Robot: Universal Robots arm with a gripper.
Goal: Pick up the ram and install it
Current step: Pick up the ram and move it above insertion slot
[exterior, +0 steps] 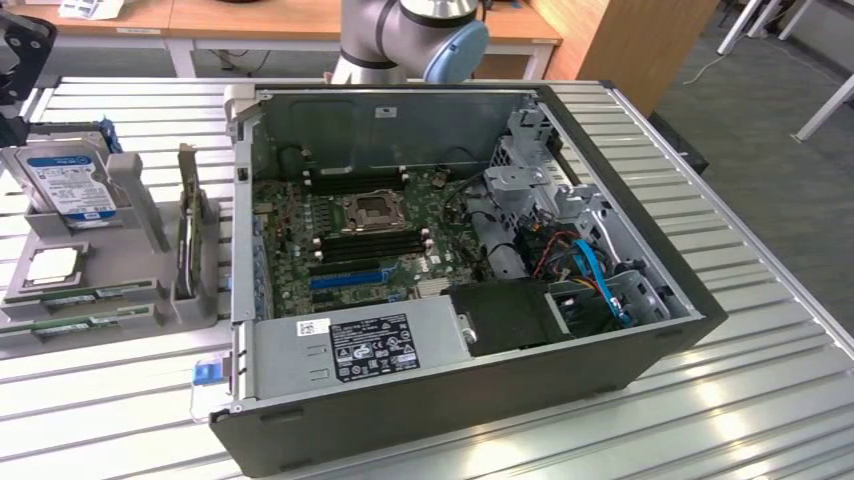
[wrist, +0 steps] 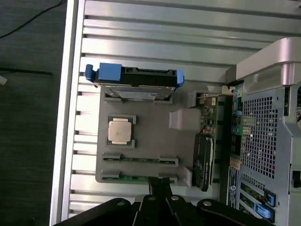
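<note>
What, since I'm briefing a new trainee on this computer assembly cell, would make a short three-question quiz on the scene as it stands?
1. True or false: two ram sticks lie in slots of the grey holder, outside the computer case.
2. Which part lies in the holder between the hard drive and the ram sticks? A) processor chip B) fan C) battery
3. Fill in: in the wrist view the shut gripper is nearest the holder's outer ____ stick.
Key: 1 true; 2 A; 3 ram.
</note>
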